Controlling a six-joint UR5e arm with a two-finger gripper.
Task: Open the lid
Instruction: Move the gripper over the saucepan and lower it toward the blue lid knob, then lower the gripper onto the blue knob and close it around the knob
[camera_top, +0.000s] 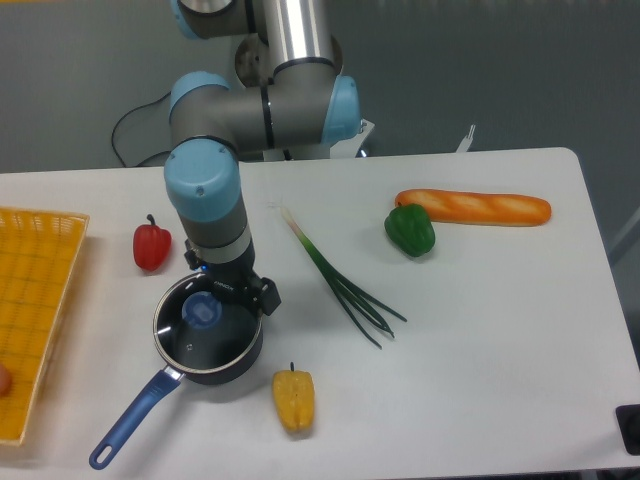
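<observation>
Where seen from the fixed overhead camera: smooth white table (480, 350), matte and flat, rounded at the far right corner. Dark round saucepan (232, 362) front left, long blue handle (130, 420) angled toward the near left edge. Yellow woven basket (30, 300) at the left edge, open grid texture. Red bell pepper (152, 246) glossy, just behind the saucepan on the left; yellow bell pepper (293, 399) lobed and waxy, just in front of it on the right. Green bell pepper (410, 230) near the long orange-brown baguette (473, 207), crust matte. Green onions (340, 280) thin, pale at the far end, splaying into dark leaves toward the front.

Lid (205, 325) seated flat on the saucepan, front left of the table. Round transparent glass disc, thin metal rim, blue centre knob (203, 310) slightly left of the wrist axis. Glass reflective (faint bright specks on the surface); dark pan interior visible through it.

Gripper (243, 292) pointed downward over the far right part of the lid, right of the knob and not around it. Grey wrist housing with pale blue caps directly above. Finger spacing not resolvable (fingers dark against the dark pan); contact with the glass likewise not determinable.
</observation>
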